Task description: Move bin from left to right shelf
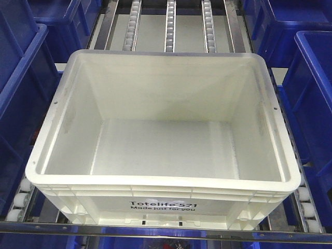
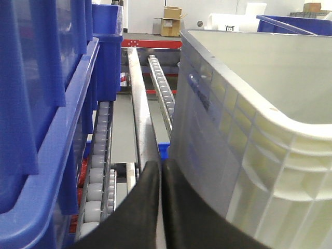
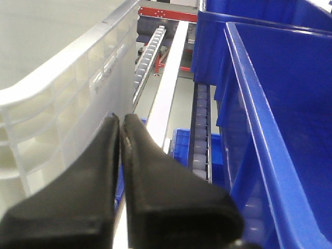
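From the front, the white bin sat at the roller shelf's front edge between blue bins; the left wrist showed the left gripper pressed together beside its left wall, the right wrist the right gripper likewise at its right wall, so a merely squeezed bin could slip.

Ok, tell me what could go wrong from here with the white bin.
1. The left gripper and right gripper sit shut beside the white bin, gripping nothing; a squeeze lift might slip.
2. The blue bins stand close on both sides, so the arms may knock them.
3. The rollers could let the bin roll away when pushed.
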### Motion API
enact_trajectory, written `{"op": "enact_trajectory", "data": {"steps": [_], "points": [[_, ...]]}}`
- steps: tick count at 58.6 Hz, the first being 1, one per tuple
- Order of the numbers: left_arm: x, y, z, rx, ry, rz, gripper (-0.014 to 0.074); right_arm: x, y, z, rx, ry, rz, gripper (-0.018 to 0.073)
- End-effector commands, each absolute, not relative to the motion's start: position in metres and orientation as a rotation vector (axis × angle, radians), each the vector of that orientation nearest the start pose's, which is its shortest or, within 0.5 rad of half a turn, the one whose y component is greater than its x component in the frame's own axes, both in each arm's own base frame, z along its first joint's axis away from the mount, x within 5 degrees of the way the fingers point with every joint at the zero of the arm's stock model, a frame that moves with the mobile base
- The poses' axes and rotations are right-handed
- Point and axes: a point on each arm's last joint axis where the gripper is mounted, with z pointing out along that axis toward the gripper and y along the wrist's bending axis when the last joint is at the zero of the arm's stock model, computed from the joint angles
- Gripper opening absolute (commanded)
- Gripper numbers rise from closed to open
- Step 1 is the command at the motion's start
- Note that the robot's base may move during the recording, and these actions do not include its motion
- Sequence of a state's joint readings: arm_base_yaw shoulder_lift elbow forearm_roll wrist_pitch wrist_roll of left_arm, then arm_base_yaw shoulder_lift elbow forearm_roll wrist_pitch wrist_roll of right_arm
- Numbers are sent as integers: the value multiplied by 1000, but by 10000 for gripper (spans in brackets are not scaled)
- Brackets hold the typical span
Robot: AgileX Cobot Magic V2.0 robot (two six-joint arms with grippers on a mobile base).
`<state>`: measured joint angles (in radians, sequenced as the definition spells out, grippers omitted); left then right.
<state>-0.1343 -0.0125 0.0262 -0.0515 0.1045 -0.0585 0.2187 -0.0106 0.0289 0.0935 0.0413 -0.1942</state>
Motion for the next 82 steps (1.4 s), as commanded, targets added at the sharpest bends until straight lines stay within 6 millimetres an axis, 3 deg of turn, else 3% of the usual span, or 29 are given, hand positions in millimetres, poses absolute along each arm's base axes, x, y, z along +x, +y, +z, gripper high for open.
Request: {"op": "enact_trajectory", "data": {"steps": [1, 58, 82], "points": [[56, -8, 196, 16, 1538, -206, -6, 55, 12, 201, -234, 1464, 94, -4], [56, -8, 196, 16, 1538, -206, -6, 55, 12, 201, -234, 1464, 94, -4], [53, -6, 214, 2, 1339, -213, -6, 54, 11, 210, -208, 1363, 91, -4]]}}
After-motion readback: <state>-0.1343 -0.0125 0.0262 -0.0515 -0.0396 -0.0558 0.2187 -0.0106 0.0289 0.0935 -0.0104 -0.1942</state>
